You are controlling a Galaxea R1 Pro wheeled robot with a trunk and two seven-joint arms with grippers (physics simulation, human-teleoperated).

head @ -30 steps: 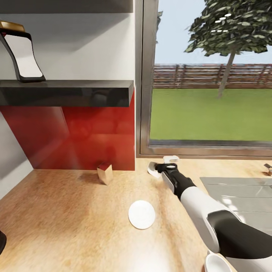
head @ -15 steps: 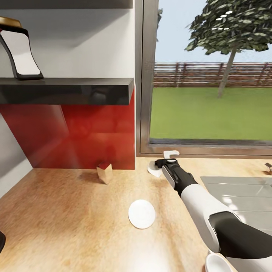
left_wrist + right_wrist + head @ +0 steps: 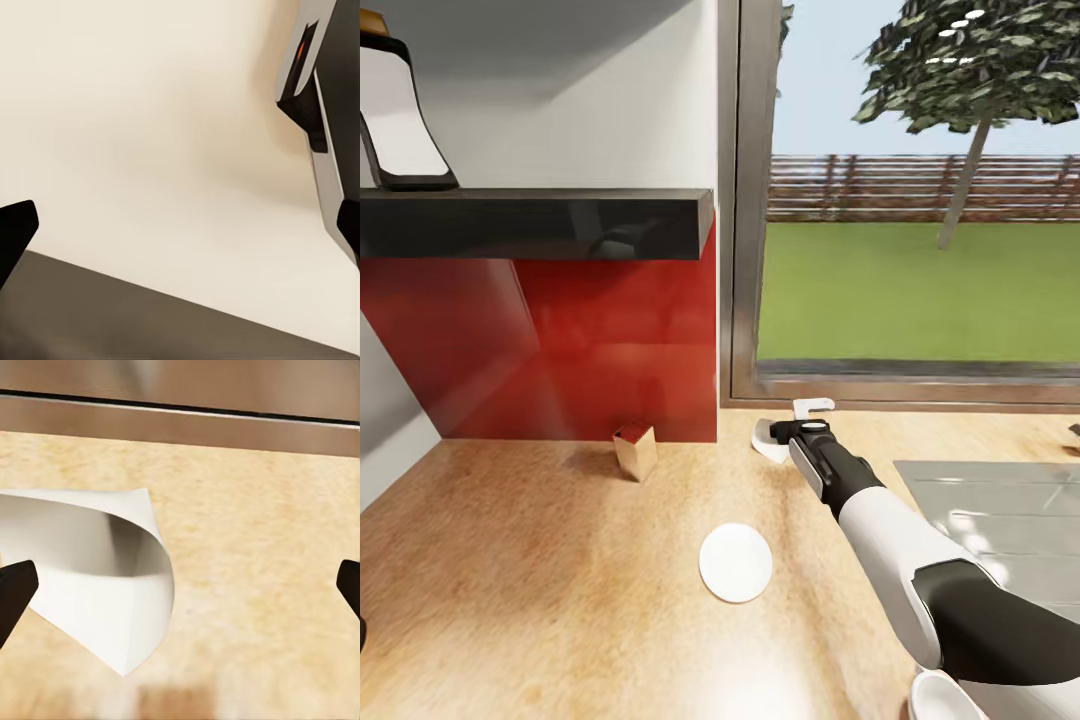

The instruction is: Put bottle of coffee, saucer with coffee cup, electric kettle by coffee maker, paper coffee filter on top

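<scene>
the paper coffee filter [image 3: 768,440] lies on the counter [image 3: 540,560] close to the window, a thin white cone with a folded edge. in my right wrist view the paper coffee filter [image 3: 97,585] curls up off the speckled beige top, and it sits toward one finger of my right end effector [image 3: 180,585]. the two dark fingertips stand wide apart at the edges of that view, so the right end effector is spread and pinching nothing. from the head view my right arm reaches forward over the counter and the right end effector [image 3: 800,425] is just beside the filter, near the window sill.

the saucer [image 3: 736,562] is a flat white round plate lying alone on the counter, nearer to me than the filter and well apart from it. a small brown box [image 3: 635,452] stands near the red wall panel [image 3: 560,360]. above the panel is a dark shelf [image 3: 540,222] with a black and white thing [image 3: 400,125] on it. the big window [image 3: 920,200] shows grass, a fence and a tree. a grey sink area [image 3: 1000,510] is at the right of the counter.

in my left wrist view the left end effector [image 3: 180,232] has its dark tips far apart in front of a pale wall, so it is spread too.
</scene>
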